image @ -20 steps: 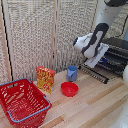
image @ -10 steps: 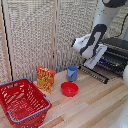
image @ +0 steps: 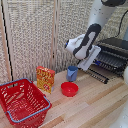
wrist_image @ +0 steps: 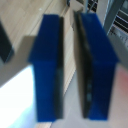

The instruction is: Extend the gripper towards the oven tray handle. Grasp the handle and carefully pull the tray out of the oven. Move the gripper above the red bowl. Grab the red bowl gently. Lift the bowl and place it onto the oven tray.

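Note:
The red bowl (image: 69,89) sits upright on the wooden table, in front of the blue cup (image: 72,73). At the exterior view's right stands the black oven (image: 114,50), with the dark barred tray (image: 98,74) sticking out of its front over the table. My gripper (image: 91,67) hangs on the white arm just above the tray's outer end, up and to the right of the bowl. In the wrist view the gripper (wrist_image: 69,70) shows two blue fingers (wrist_image: 47,70) with only a thin slit between them. Nothing is visible in the slit but blurred wood and a smooth grey surface.
A large red mesh basket (image: 22,102) fills the exterior view's left foreground. An orange-red box (image: 45,78) stands between the basket and the cup. Slatted folding screens (image: 35,35) close off the back. Rack bars (wrist_image: 117,22) show beyond the fingers.
The arm has moved left across the three exterior frames. It stays by the pulled-out tray. The bowl, cup and basket have not moved.

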